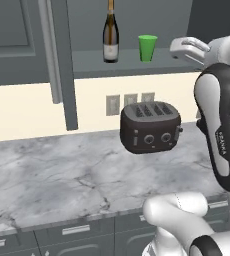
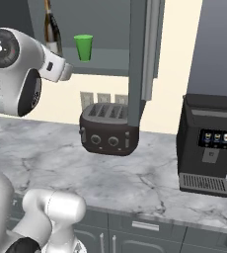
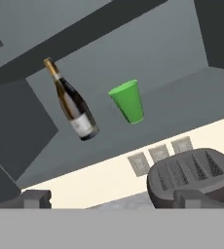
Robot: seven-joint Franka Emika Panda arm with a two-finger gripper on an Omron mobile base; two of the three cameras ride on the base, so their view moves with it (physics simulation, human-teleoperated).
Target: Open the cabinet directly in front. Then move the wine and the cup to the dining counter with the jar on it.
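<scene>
Hand view: pincer (image 3: 112, 198) wide and empty, below the wine (image 3: 74, 105) and cup (image 3: 128, 101).

The cabinet (image 1: 32, 30) stands open, its door (image 1: 62, 65) swung out at left. On its shelf, the wine (image 1: 110, 37) stands left of the cup (image 1: 147, 48), apart. Below, a black toaster (image 1: 150, 127) sits on the marble counter (image 1: 47, 175)

A kitchen: marble counter (image 1: 47, 175), black toaster (image 1: 150, 126), coffee machine (image 2: 207, 146), and dark grey wall cabinet (image 1: 17, 45).
</scene>
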